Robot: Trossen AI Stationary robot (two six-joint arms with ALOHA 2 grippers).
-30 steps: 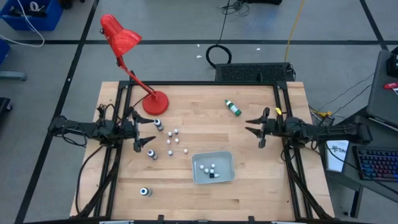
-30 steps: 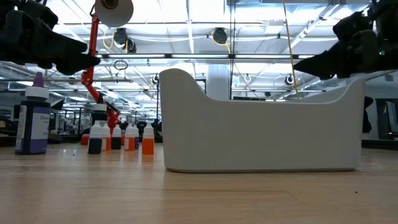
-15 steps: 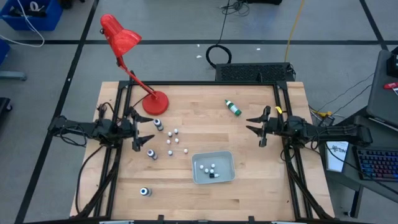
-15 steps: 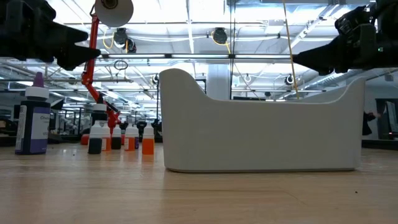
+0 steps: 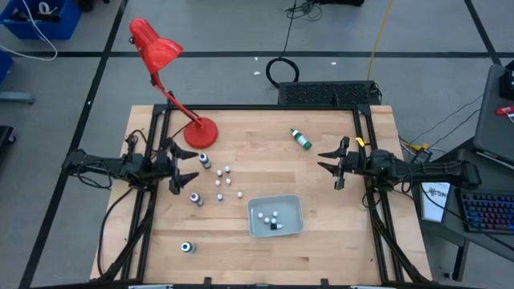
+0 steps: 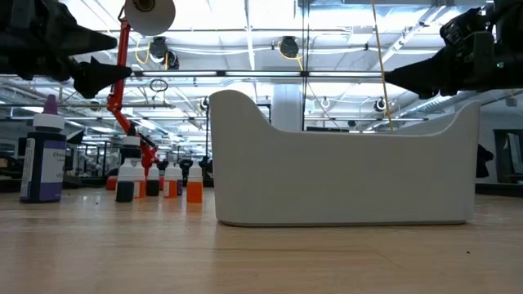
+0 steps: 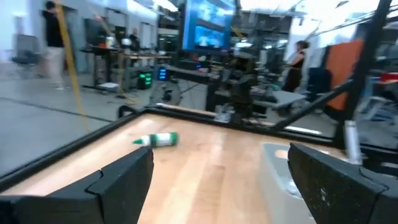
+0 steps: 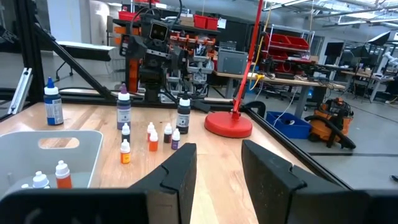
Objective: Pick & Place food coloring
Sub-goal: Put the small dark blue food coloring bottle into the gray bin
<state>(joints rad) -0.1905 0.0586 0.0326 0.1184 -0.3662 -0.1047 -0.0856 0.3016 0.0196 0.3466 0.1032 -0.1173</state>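
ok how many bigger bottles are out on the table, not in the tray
4 bottles: one beside the lamp base, one between it and the tray, one alone near the front edge, a green one lying on its side, far right. Tray contents unclear.

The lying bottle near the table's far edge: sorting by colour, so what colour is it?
Green with a white cap; the bottle shows best in the left wrist view.

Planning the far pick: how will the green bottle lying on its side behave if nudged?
The green bottle lies flat on the bare table, so it will probably roll rather than tip. It looks small, likely light, and may skid away. Its round body could slip between fingers.
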